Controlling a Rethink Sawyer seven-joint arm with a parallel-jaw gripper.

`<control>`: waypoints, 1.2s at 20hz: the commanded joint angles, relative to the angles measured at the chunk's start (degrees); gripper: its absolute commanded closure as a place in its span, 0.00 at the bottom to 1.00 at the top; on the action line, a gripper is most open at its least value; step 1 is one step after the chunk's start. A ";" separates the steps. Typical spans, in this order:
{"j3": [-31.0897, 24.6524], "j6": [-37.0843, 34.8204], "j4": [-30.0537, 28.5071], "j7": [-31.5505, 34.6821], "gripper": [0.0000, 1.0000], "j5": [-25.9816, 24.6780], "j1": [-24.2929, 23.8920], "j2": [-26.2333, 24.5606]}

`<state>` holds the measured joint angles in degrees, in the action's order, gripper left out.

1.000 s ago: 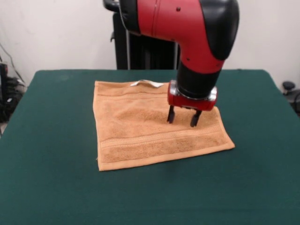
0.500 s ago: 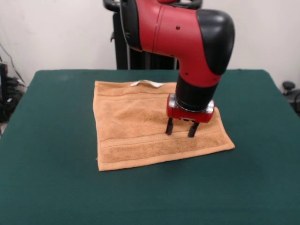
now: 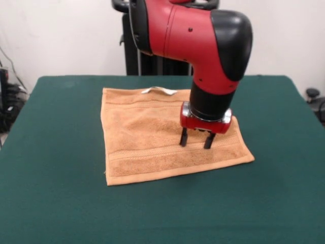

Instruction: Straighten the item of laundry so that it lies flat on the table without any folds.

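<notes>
Item: towel (image 3: 152, 140), orange-tan terry, rectangular, one woven band near the front hem, white tag loop (image 3: 158, 90) at the far edge. Location: centre of the desk (image 3: 56, 203), green cloth showing on all sides. Condition: spread in one layer, four corners out, no fold visible; part of the right side is hidden behind the arm. Task judged almost complete, with only a check of that hidden part left. Orientation: nearly square, slightly wider than deep; long axis runs side to side, turned a little so the front edge slants. Claw (image 3: 195, 141): open, fingers apart, tips on or just above the pile, gripping nothing.
</notes>
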<state>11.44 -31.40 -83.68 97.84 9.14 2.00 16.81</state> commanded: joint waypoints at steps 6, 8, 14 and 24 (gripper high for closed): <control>0.95 19.10 10.32 25.45 0.00 10.80 11.81 -18.99; 17.10 14.83 18.96 32.06 0.00 13.70 21.35 -27.58; 57.86 -11.48 35.69 64.20 0.00 24.83 30.25 -51.38; 58.76 -14.02 40.79 75.49 0.00 28.49 27.64 -53.44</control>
<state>69.83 -56.11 -53.75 148.61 30.28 33.56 -24.48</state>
